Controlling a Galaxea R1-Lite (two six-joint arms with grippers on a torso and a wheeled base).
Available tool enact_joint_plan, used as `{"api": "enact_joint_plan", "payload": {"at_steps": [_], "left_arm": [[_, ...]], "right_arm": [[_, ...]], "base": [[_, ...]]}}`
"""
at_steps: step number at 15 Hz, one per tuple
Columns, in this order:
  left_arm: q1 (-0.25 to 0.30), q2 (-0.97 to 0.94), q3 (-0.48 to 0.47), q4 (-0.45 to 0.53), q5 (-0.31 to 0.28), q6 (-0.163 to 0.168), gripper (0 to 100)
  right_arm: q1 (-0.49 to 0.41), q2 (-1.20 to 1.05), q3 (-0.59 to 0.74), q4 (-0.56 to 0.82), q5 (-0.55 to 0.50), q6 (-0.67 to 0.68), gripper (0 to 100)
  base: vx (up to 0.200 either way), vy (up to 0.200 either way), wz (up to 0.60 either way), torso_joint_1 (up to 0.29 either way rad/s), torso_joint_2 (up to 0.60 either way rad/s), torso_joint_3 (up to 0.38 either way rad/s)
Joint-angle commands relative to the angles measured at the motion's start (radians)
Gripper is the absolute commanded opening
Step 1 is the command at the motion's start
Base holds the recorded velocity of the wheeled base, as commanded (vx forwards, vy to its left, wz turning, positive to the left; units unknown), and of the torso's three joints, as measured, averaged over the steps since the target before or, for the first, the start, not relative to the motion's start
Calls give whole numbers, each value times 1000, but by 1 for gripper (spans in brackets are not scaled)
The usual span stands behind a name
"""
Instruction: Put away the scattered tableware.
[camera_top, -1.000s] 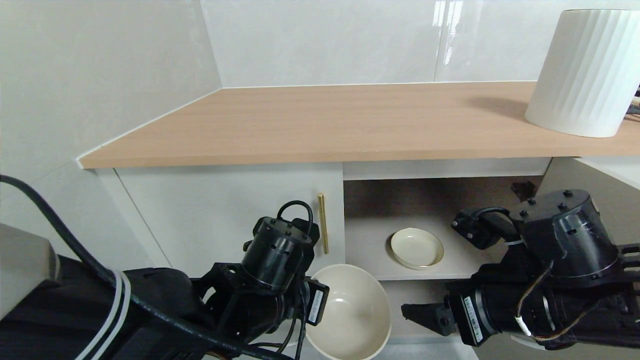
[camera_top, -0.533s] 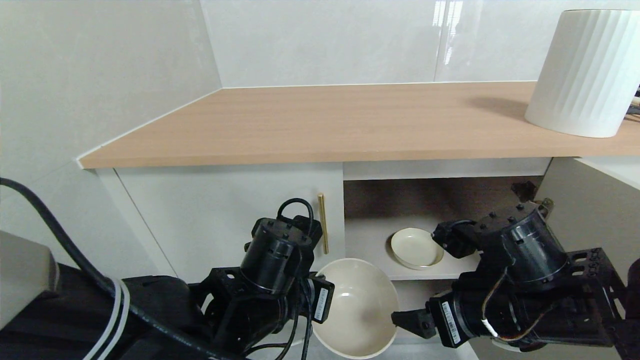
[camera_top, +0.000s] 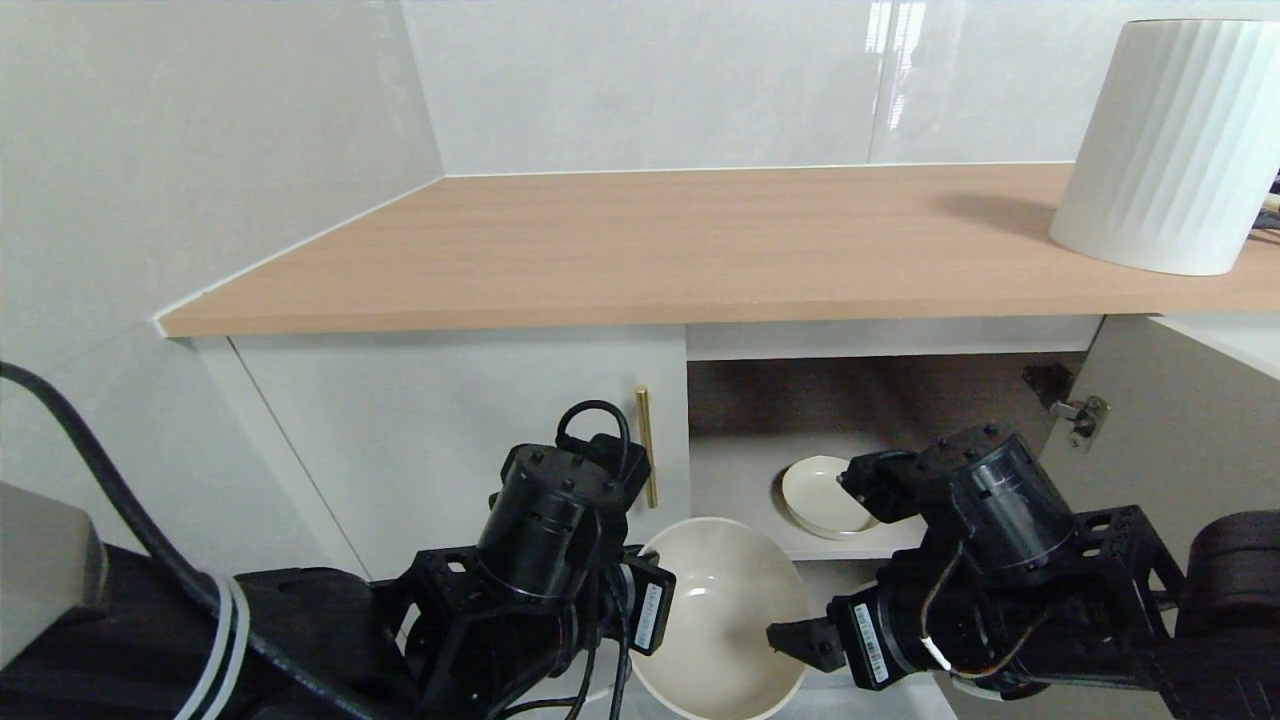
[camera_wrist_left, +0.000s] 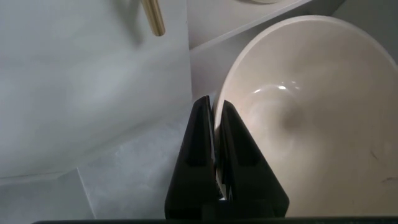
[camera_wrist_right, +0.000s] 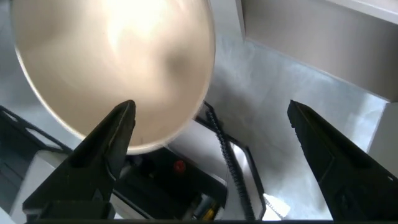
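Note:
A large cream bowl (camera_top: 715, 620) hangs low in front of the open cabinet, and my left gripper (camera_wrist_left: 215, 115) is shut on its near rim. The left wrist view looks into the hollow of the bowl (camera_wrist_left: 311, 124). My right gripper (camera_wrist_right: 211, 118) stands open just right of the bowl (camera_wrist_right: 112, 68), with one fingertip (camera_top: 795, 640) close to its rim; I cannot tell whether it touches. A small cream dish (camera_top: 815, 495) lies on the cabinet shelf (camera_top: 730, 480), partly hidden behind my right arm.
The left cabinet door is closed, with a gold handle (camera_top: 647, 445) right above the bowl. The right door (camera_top: 1180, 420) stands open beside my right arm. A wooden countertop (camera_top: 700, 250) overhangs the cabinet and carries a tall white ribbed container (camera_top: 1170, 150).
My right arm has swung left and down toward the bowl and now covers part of the small dish. The bowl has shifted slightly to the right in my left gripper.

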Motion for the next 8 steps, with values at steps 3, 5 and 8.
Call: {"api": "enact_joint_plan", "payload": {"at_steps": [3, 5, 8], "left_arm": [[0, -8, 2, -2, 0, 0, 0], [0, -8, 2, -2, 0, -2, 0], [0, -6, 2, -2, 0, 0, 0]], "right_arm": [[1, 21, 0, -8, 0, 11, 0], [1, 23, 0, -8, 1, 13, 0], [1, 23, 0, -8, 0, 16, 0]], "base": [[0, 0, 0, 0, 0, 0], [0, 0, 0, 0, 0, 0], [0, 0, 0, 0, 0, 0]]}}
